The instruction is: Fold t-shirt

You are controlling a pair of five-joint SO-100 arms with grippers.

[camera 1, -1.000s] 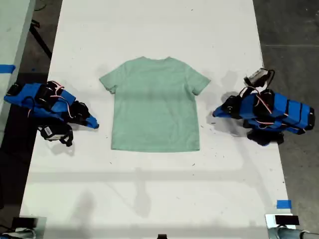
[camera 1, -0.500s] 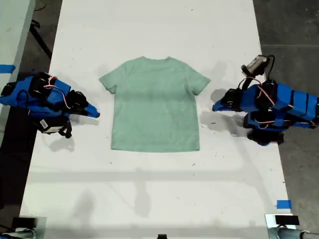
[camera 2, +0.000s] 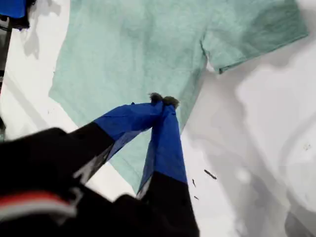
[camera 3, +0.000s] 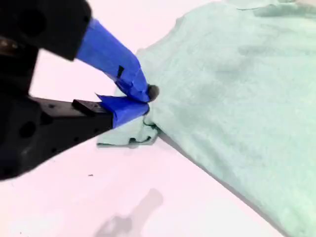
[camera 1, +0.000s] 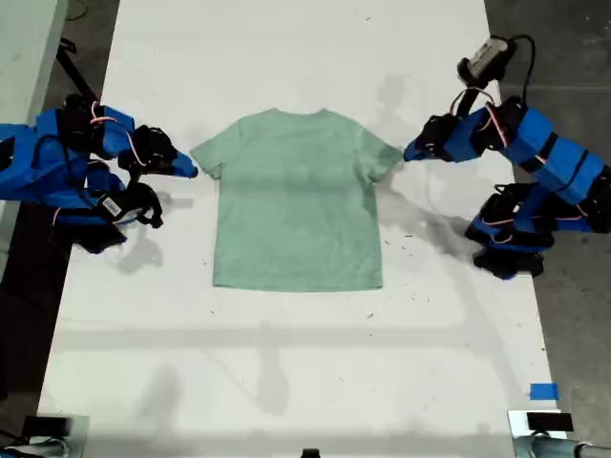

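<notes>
The pale mint-green t-shirt (camera 1: 296,200) lies flat on the white table, neck toward the far edge, both sleeves spread. My first gripper (camera 1: 409,153) comes in from the exterior view's right, its tips just off the sleeve on that side. In the first wrist view its blue-taped jaws (camera 2: 163,100) are shut with nothing between them, above the t-shirt (camera 2: 128,49). My second gripper (camera 1: 194,172) reaches in from the exterior view's left to the other sleeve's edge. Its jaws (camera 3: 145,98) are shut and empty over that sleeve of the t-shirt (camera 3: 237,74).
The white table (camera 1: 286,363) runs the length of the exterior view, with grey floor at both sides. A strip of blue tape (camera 1: 543,391) and a small device (camera 1: 539,422) sit near the exterior view's lower right corner. Small dark specks (camera 2: 210,174) mark the table beside the shirt.
Both arms have risen and swung toward the table's far end. Their tips moved from beside the shirt's body up to its two sleeves. The shirt has not moved.
</notes>
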